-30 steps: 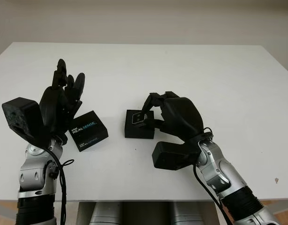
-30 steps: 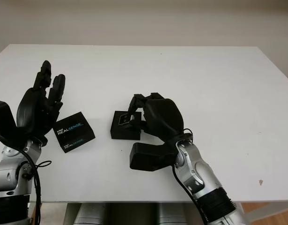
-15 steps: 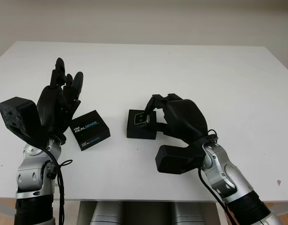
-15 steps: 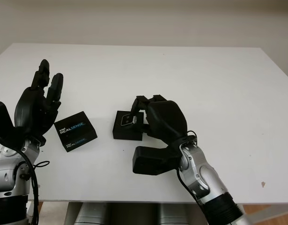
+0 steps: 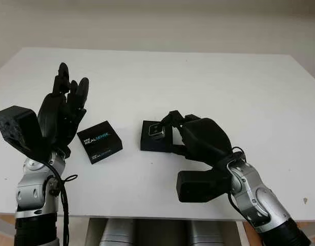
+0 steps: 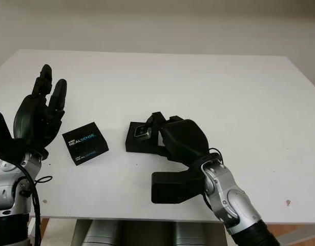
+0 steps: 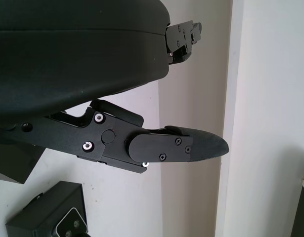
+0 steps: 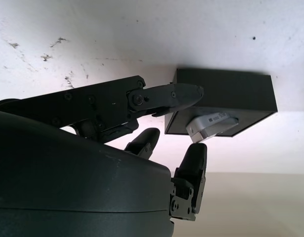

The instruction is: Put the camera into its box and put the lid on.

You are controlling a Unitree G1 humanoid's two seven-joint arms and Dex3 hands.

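Observation:
The open black box [image 5: 149, 143] stands mid-table, and the small silver camera [image 5: 157, 130] sits tilted in it, one end sticking up. My right hand [image 5: 170, 124] reaches in from the right, its fingers curled about the camera's raised end. In the right wrist view one finger [image 8: 194, 158] touches the camera [image 8: 213, 123] and the thumb [image 8: 166, 96] lies across the box [image 8: 226, 86]. The black lid [image 5: 99, 142], printed REALSENSE, lies flat left of the box. My left hand [image 5: 70, 89] is raised above the table, left of the lid, holding nothing.
The white table [image 5: 224, 82] stretches wide behind and to the right of the box. Its front edge runs just below both forearms. A small dark speck [image 5: 305, 200] marks the table's front right.
My right hand has drawn back slightly toward the table's front, fingers still at the camera. The left hand stays raised. The box and lid have not moved.

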